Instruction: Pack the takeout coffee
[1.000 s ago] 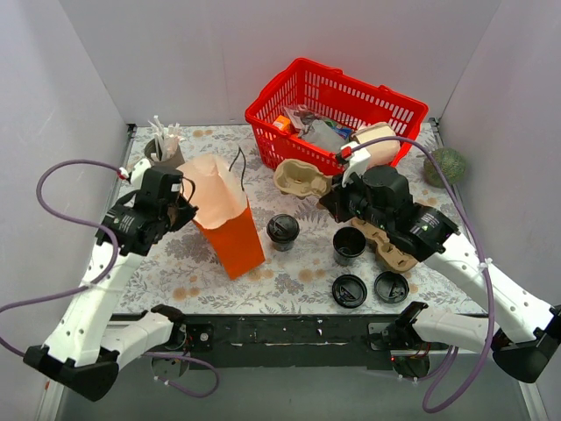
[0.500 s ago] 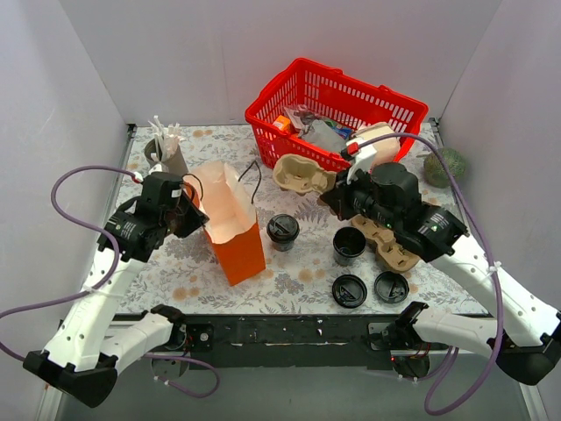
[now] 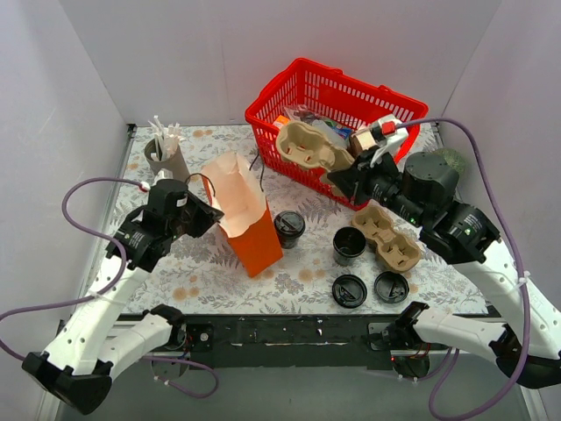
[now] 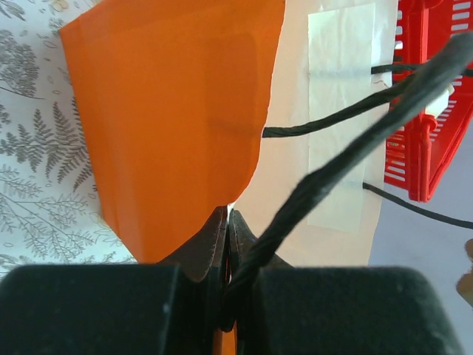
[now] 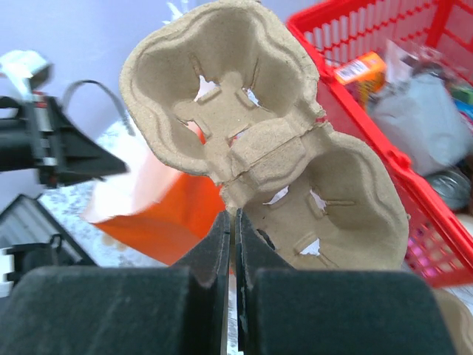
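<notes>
At mid-table, takeout coffee (image 3: 289,227): upright, black lid on, just right of the foot of the orange paper bag (image 3: 249,221), and nothing is touching it.
Left jaws: pressed together on the bag's top edge, with the black cord handle (image 4: 347,111) running down between them.
Orange paper bag: base on the table, mouth open, leaning, pale lining on show.
Right jaws: pinching a moulded cardboard cup carrier (image 5: 259,148) by its rim. It's up in the air, both wells facing the wrist camera, in front of the red basket (image 3: 386,114).
Open black cup (image 3: 349,246): upright on the table, right of the coffee and apart from it.
Loose lids: two black ones, (image 3: 349,290) and (image 3: 391,287), lying side by side near the front edge.
Second carrier (image 3: 392,239): flat on the table, just right of the open cup.
Far-left corner: a grey holder (image 3: 164,160) with white sticks poking out, well apart from the coffee.
</notes>
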Controlling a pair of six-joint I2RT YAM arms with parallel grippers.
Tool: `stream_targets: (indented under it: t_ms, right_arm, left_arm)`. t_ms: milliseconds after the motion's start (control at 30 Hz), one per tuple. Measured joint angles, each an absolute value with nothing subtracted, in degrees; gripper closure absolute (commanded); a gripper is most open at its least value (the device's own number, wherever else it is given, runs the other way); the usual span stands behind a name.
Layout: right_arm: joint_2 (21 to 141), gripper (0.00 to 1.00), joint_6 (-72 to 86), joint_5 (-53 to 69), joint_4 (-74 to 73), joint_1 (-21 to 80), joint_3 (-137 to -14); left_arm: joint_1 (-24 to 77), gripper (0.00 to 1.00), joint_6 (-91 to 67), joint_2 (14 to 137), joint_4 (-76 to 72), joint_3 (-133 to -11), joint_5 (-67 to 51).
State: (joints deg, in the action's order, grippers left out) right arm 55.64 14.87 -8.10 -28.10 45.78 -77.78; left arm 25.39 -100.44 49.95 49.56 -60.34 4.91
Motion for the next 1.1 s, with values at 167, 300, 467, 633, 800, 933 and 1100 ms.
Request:
stream_targets:
  t_ms: [167, 300, 467, 633, 800, 933, 1100]
  right_arm:
    - [61.6, 0.99, 16.7, 2.2, -27.5, 45.8, -85.8]
    - [68.7, 0.99, 19.0, 9.1, -25.6, 46.8, -92.9]
    - [73.6, 0.99, 22.8, 12.2, -24.2, 50.1, -96.4]
    - [78.2, 0.99, 26.4, 7.6, -22.2, 56.2, -100.0]
    - [80.3, 0.99, 30.4, -6.1, -21.7, 63.6, -99.4]
    - [80.4, 0.99, 34.6, -16.8, -20.9, 67.5, -95.7]
    - [82.1, 0.99, 39.0, -29.3, -21.1, 70.8, -92.1]
  left_arm:
    - [28.3, 0.60, -101.9, 52.1, 47.4, -60.4, 6.3]
    - [28.9, 0.34, -102.3, 52.2, 48.1, -60.4, 7.6]
    - [28.8, 0.02, -101.5, 51.9, 50.1, -61.9, 9.6]
    - [28.8, 0.02, -98.5, 51.0, 53.2, -66.8, 14.3]
    - [28.9, 0.02, -97.8, 49.0, 57.4, -68.8, 21.3]
    - [28.9, 0.02, -98.4, 48.2, 60.4, -69.1, 25.7]
    - [28.9, 0.02, -98.2, 47.2, 61.5, -69.1, 28.3]
